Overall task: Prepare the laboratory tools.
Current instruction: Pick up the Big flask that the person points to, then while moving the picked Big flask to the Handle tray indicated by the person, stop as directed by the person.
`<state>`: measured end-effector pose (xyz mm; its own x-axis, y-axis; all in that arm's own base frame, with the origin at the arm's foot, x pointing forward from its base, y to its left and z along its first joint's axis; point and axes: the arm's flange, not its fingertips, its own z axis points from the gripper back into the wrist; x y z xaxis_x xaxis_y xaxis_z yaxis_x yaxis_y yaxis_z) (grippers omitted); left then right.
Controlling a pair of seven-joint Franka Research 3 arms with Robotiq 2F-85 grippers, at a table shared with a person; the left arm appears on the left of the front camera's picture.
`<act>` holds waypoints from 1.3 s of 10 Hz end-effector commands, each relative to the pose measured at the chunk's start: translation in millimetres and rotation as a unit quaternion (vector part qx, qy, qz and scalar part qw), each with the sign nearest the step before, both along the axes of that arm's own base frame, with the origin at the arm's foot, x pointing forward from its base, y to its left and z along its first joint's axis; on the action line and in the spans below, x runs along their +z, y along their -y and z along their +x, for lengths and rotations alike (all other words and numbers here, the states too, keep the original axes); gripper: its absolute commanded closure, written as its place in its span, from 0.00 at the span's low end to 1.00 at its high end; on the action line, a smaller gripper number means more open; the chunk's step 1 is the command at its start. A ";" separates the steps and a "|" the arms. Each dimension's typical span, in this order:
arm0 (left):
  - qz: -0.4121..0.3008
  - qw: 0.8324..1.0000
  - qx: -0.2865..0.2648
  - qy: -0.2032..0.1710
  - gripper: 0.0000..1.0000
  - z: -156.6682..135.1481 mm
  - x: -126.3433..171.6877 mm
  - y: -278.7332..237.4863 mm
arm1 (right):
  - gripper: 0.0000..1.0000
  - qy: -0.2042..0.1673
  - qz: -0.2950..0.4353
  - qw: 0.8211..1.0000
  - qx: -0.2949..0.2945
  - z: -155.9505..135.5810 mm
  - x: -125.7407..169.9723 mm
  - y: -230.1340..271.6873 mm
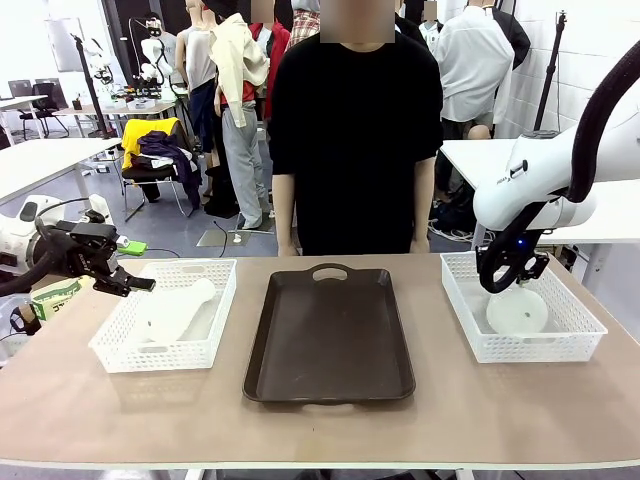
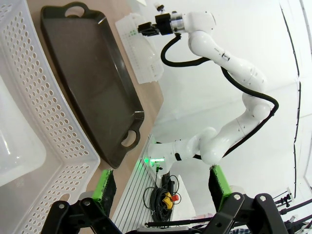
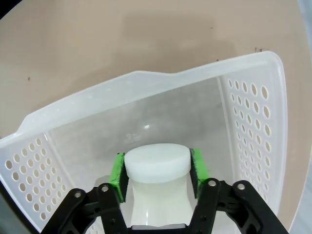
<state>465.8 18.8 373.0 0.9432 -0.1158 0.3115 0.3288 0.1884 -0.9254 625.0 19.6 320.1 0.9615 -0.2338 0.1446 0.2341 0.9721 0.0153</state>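
Frosted matt flask (image 3: 157, 168); glossy perforated plastic basket (image 3: 253, 112); smooth dark plastic tray (image 1: 330, 335)

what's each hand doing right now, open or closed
Left hand: open, holding nothing.
Right hand: closed on the flask in the right basket.

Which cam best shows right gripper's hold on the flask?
Right wrist view: the right gripper presses its pads on both sides of the flask neck. Front view: flask base under the gripper, contact hidden. Left wrist view: that arm far off, grip unreadable.
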 end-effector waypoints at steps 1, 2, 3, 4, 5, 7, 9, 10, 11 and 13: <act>-0.004 1.000 -0.001 0.004 0.00 -0.3 1.9 -0.8 | 0.98 -0.007 -0.017 1.000 0.004 8.6 -1.7 -0.9; -0.004 1.000 -0.001 0.004 0.00 -0.3 1.9 -0.8 | 1.00 -0.012 -0.016 1.000 0.001 9.3 -3.0 -0.2; -0.004 1.000 -0.001 0.004 0.00 -0.3 1.9 -0.8 | 1.00 -0.014 -0.016 1.000 0.000 9.6 -2.9 -0.5; -0.004 1.000 -0.001 0.004 0.00 -0.3 1.9 -0.8 | 1.00 -0.015 -0.019 1.000 -0.002 10.0 -2.6 -0.3; -0.004 1.000 -0.001 0.004 0.00 -0.3 1.9 -0.8 | 1.00 -0.017 -0.023 1.000 -0.012 10.1 -0.6 0.8; -0.004 1.000 -0.001 0.004 0.00 -0.3 1.9 -0.8 | 1.00 -0.005 -0.001 1.000 -0.001 2.8 0.5 0.3; -0.004 1.000 -0.001 0.004 0.00 -0.3 1.9 -0.8 | 1.00 -0.005 -0.001 1.000 -0.001 2.8 0.5 0.3; -0.004 1.000 -0.001 0.004 0.00 -0.3 1.9 -0.8 | 1.00 -0.005 -0.001 1.000 -0.001 2.8 0.5 0.3; -0.004 1.000 -0.001 0.004 0.00 -0.3 1.9 -0.8 | 1.00 -0.005 -0.001 1.000 -0.001 2.8 0.5 0.3; -0.004 1.000 -0.001 0.004 0.00 -0.3 1.9 -0.8 | 1.00 -0.005 -0.001 1.000 -0.001 2.8 0.5 0.3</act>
<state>465.8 18.8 373.0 0.9432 -0.1159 0.3115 0.3288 0.1884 -0.9254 628.1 18.2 321.0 0.9624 -0.2380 0.1311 0.2390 0.9710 0.0085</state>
